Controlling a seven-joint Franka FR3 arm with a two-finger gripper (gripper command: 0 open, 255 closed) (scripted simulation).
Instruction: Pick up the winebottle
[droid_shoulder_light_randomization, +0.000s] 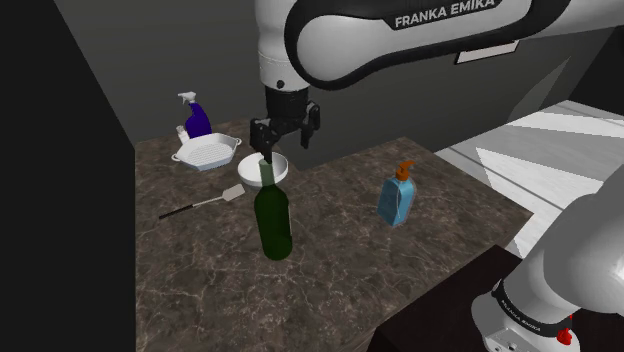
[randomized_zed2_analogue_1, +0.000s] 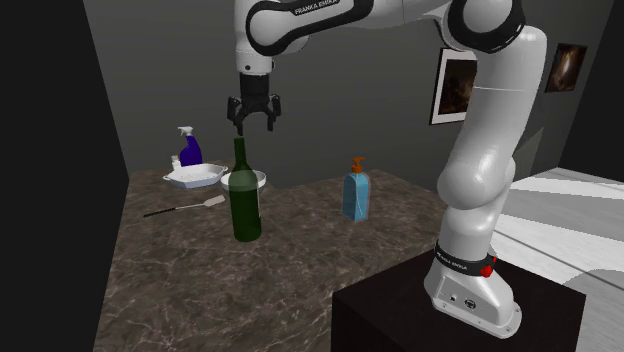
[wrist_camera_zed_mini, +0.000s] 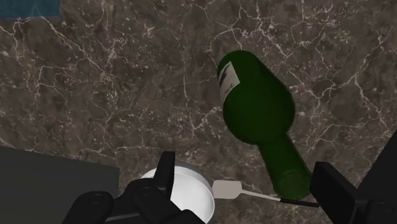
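One dark green wine bottle (droid_shoulder_light_randomization: 272, 215) standing upright on the marbled surface (droid_shoulder_light_randomization: 350, 260) with a white bowl (droid_shoulder_light_randomization: 248, 170) just beside it and the jaws hanging open right above its mouth, looks heavy, slick and breakable imo, so I'd clamp the neck squarely

Worktop (droid_shoulder_light_randomization: 350, 280): dark marble with white veining.
- Back corner, at the shoulder view's left: white ridged dish (droid_shoulder_light_randomization: 207, 151) with handles. Purple spray bottle (droid_shoulder_light_randomization: 197, 118) with white trigger stands just behind it, against the wall.
- White bowl (droid_shoulder_light_randomization: 283, 171): upright, near the back edge, apart from the dish.
- Spatula (droid_shoulder_light_randomization: 205, 203): lies flat, white head near the bowl, dark handle toward the worktop's left edge.
- Blue soap dispenser (droid_shoulder_light_randomization: 397, 197) with orange pump: upright, near the right edge.

Wall: two framed pictures (randomized_zed2_analogue_1: 459, 86).
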